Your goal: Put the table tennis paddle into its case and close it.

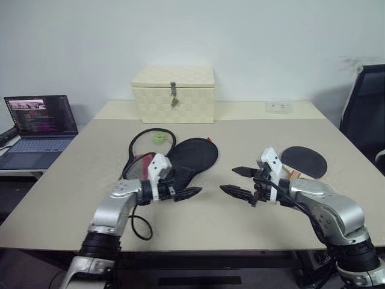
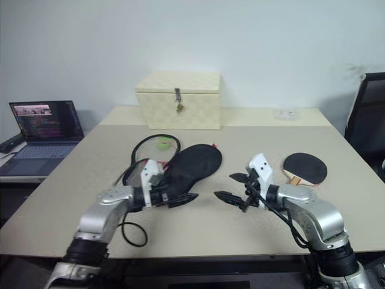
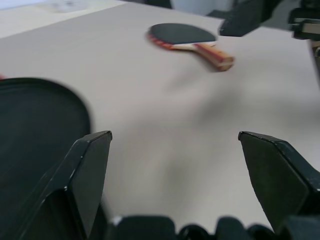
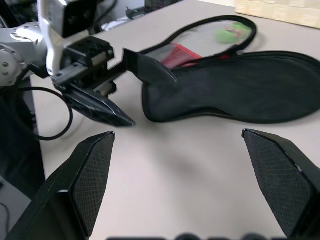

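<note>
case (image 2: 194, 164) lying unzipped on the worktop (image 2: 198, 235), black flap thrown wide, red panel and mesh side exposed behind it, something small and green showing inside. left gripper (image 1: 187, 193) hovering just at the near edge of the case, jaws spread wide, holding nothing. right gripper (image 1: 239, 182) hanging above bare worktop in the middle, jaws equally wide, also empty. table tennis paddle (image 2: 305, 168) flat on the worktop off to the right side, black face up, wooden handle with red trim pointing toward the near edge, well apart from the case and partly behind the right arm. cream woven box (image 1: 174, 93) at the far edge, laptop (image 1: 37, 127) off on a side table at the left, both out of play.

so, by the look of it: case open, paddle not yet picked up, whole insertion left to do.

risks from here, as a guess. paddle lying flat, so a pinch on the thin blade could skid it along the worktop; handle the safer target. soft case with nothing pinning it, likely to slide or fold when the paddle is pushed in. open flap flopping back over the mouth, blocking entry. green item inside possibly fouling the fit. loose black cable (image 1: 142, 227) near the left arm, a snag waiting. zip later needing one side held taut, or the fabric just bunches.
</note>
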Controlling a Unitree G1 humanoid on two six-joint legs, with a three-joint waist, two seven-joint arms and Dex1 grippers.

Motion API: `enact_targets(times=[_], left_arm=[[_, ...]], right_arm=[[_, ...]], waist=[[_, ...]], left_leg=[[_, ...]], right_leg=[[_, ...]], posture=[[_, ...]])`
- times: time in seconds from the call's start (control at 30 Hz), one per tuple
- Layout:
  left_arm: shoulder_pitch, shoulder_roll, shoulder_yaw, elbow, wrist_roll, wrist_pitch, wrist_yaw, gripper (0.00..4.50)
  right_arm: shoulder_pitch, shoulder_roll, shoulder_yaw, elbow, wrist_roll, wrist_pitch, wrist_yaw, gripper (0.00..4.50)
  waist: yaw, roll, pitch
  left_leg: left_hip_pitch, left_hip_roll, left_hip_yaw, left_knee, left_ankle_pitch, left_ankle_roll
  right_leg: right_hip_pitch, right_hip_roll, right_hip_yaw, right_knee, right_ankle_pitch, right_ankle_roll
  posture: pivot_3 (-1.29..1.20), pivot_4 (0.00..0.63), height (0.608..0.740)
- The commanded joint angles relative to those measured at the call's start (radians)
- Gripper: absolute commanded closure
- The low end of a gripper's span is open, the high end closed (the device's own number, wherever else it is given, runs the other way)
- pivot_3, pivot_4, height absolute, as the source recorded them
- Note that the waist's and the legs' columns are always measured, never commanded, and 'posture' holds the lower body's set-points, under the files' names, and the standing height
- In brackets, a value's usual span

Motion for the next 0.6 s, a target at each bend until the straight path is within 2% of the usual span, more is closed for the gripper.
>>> enact_targets(times=[0.03, 0.4, 0.6], left_arm=[[0.017, 0.058, 0.066, -0.013, 0.003, -0.025, 0.043, 0.05], [0.061, 0.182, 0.157, 0.031, 0.01, -0.084, 0.11, 0.05], [0.095, 0.189, 0.168, -0.009, -0.005, -0.072, 0.132, 0.05]], right_arm=[[-0.045, 0.061, 0.021, 0.041, -0.02, -0.006, -0.061, 0.0], [-0.202, 0.35, 0.075, 0.415, -0.175, -0.029, -0.307, 0.0], [-0.26, 0.449, 0.072, 0.583, -0.216, -0.069, -0.334, 0.0]], waist=[[0.0, 0.0, 0.0], [0.0, 0.0, 0.0], [0.0, 0.0, 0.0]], left_leg=[[0.0, 0.0, 0.0, 0.0, 0.0, 0.0], [0.0, 0.0, 0.001, -0.002, 0.0, 0.0], [0.0, 0.0, 0.002, -0.002, 0.0, 0.0]], right_leg=[[0.0, 0.0, 0.0, 0.0, 0.0, 0.0], [-0.001, -0.001, 0.0, 0.0, 0.0, 0.0], [-0.001, -0.002, 0.0, 0.0, 0.0, -0.001]], posture=[[0.0, 0.15, 0.74], [0.0, 0.15, 0.74], [0.0, 0.15, 0.74]])
